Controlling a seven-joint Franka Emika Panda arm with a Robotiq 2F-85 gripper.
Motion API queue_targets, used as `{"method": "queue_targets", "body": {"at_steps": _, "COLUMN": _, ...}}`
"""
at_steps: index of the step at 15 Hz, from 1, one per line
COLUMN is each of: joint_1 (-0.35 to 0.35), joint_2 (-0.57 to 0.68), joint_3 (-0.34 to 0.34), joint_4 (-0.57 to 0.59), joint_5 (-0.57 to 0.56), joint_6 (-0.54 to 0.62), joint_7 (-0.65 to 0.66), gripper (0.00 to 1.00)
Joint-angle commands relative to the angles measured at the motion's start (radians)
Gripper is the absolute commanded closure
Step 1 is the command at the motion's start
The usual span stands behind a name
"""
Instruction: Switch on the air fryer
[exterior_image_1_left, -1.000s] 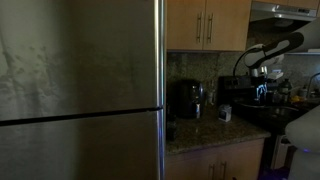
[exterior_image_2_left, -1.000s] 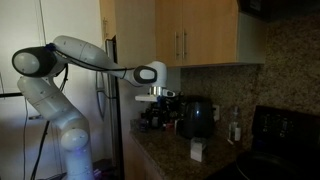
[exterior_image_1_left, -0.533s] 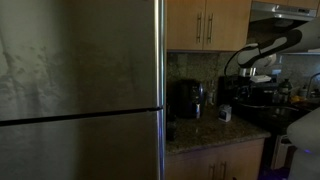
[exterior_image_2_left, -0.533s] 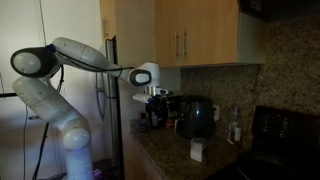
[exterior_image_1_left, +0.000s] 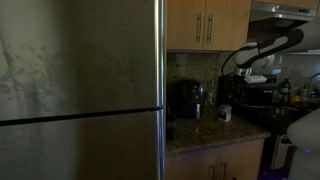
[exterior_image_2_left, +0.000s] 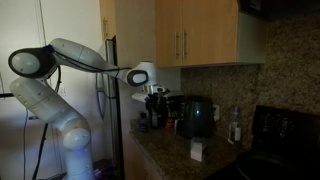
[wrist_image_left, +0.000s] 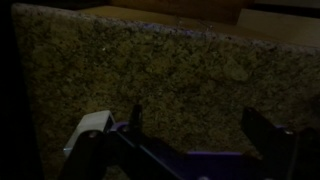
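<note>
The air fryer (exterior_image_2_left: 198, 116), black, glossy and rounded, taller than wide, is standing near the bench's (wrist_image_left: 180, 60) back edge. The hand (wrist_image_left: 198, 122) is hovering nearby, fingers spread wide, gripping nothing.

Tool (wrist_image_left: 192, 112) — fingers spread wide; speckled granite surface (wrist_image_left: 170, 60) fills background.

The arm (exterior_image_2_left: 95, 58) reaches out level, its fingers (wrist_image_left: 262, 132) spread wide apart.
</note>
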Motion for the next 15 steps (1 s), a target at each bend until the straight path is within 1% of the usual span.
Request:
{"method": "queue_targets", "body": {"at_steps": 1, "joint_1": 0.011, "joint_2": 0.015, "joint_3": 0.017, "joint_4": -0.019, "joint_5": 0.04, "joint_6": 0.081, "joint_7": 0.03, "gripper": 0.0}}
{"method": "queue_targets", "body": {"at_steps": 3, "joint_1": 0.027, "joint_2": 0.025, "joint_3": 0.034, "joint_4": -0.034, "joint_5": 0.088, "joint_6": 0.187, "joint_7": 0.072, "gripper": 0.0}}
{"method": "queue_targets", "body": {"at_steps": 5, "joint_1": 0.041, "joint_2": 0.034, "joint_3": 0.051, "joint_4": -0.052, "joint_5": 0.125, "joint_6": 0.319, "joint_7": 0.111, "gripper": 0.0}}
{"method": "queue_targets", "body": {"at_steps": 7, "joint_1": 0.035, "joint_2": 0.059, "joint_3": 0.078, "joint_4": -0.062, "joint_5": 0.126, "joint_6": 0.443, "joint_7": 0.16, "gripper": 0.0}}
{"method": "queue_targets", "body": {"at_steps": 8, "joint_1": 0.024, "joint_2": 0.073, "joint_3": 0.087, "joint_4": -0.061, "joint_5": 0.107, "joint_6": 0.478, "joint_7": 0.176, "gripper": 0.0}}
{"method": "queue_targets", "body": {"at_steps": 9, "joint_1": 0.024, "joint_2": 0.081, "joint_3": 0.083, "joint_4": -0.054, "joint_5": 0.109, "joint_6": 0.459, "joint_7": 0.182, "gripper": 0.0}}
{"method": "queue_targets", "body": {"at_steps": 10, "joint_1": 0.035, "joint_2": 0.055, "joint_3": 0.077, "joint_4": -0.053, "joint_5": 0.112, "joint_6": 0.427, "joint_7": 0.163, "gripper": 0.0}}
{"method": "queue_targets", "body": {"at_steps": 14, "joint_1": 0.032, "joint_2": 0.07, "joint_3": 0.079, "joint_4": -0.053, "joint_5": 0.112, "joint_6": 0.439, "joint_7": 0.174, "gripper": 0.0}}
{"method": "queue_targets", "body": {"at_steps": 15, "joint_1": 0.02, "joint_2": 0.091, "joint_3": 0.096, "joint_4": -0.058, "joint_5": 0.097, "joint_6": 0.5, "joint_7": 0.2, "gripper": 0.0}}
